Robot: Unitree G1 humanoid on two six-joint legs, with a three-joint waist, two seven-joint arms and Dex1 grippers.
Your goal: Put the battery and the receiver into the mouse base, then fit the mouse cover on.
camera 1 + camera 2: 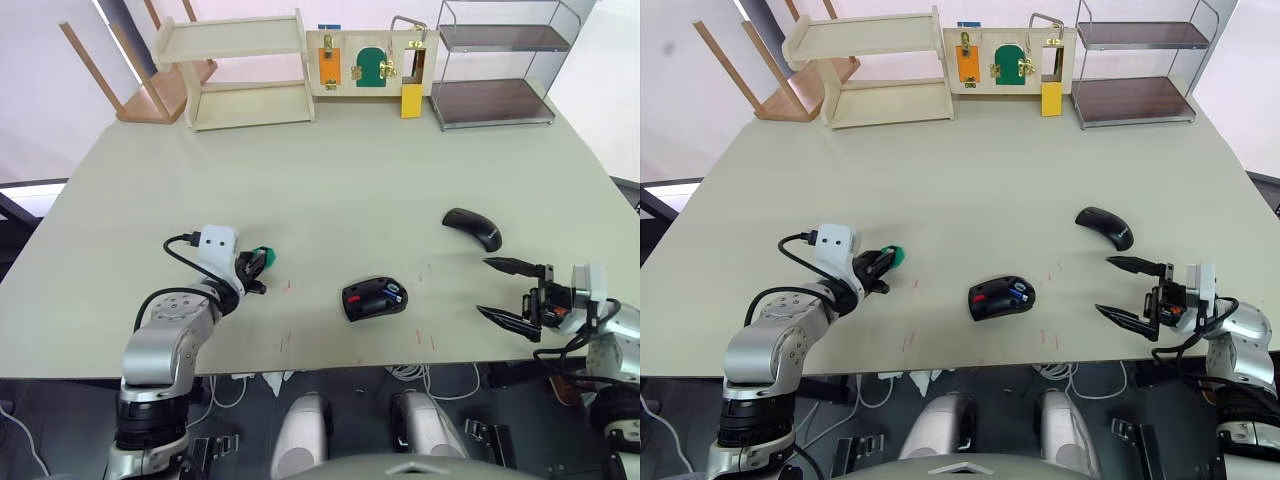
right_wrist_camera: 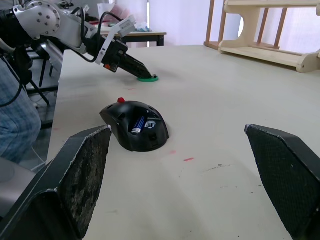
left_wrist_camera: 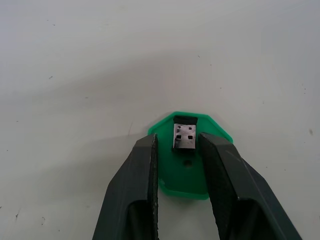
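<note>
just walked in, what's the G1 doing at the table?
It is assembling a mouse. The battery already sits in the mouse base at the middle of the table. The left tool is down at the green disc, its fingers either side of the receiver lying on it, not yet closed on it. The right tool hangs open and empty near the table's front edge. The mouse cover lies apart, beyond the right tool, not yet fitted.

Glossy mouse cover (image 1: 472, 228), matt table (image 1: 350, 180)
</note>
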